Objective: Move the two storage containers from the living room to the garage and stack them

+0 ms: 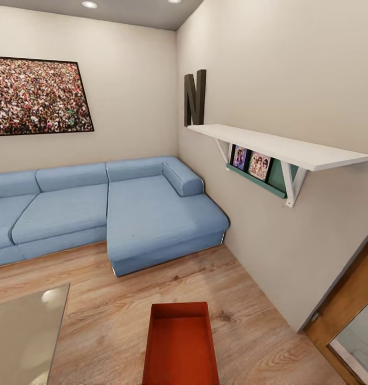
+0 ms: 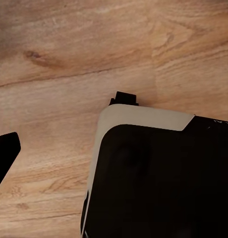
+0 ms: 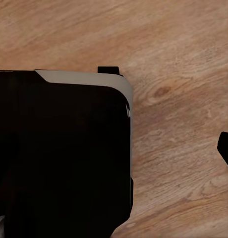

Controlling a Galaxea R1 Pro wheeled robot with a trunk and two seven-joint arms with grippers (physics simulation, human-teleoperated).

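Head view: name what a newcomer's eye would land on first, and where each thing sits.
The blue corner sofa fills the far corner under a large crowd picture on the back wall. Nearest the camera, an open red-orange storage container sits on the wood plank floor. A white shelf juts from the right wall.

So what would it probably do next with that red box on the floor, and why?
Probably lower both arms toward the red-orange container. It sits open and empty on the wood floor right in front of the robot, in the living room by the blue sofa, and nothing holds it yet; both wrist cameras look down at bare planks.
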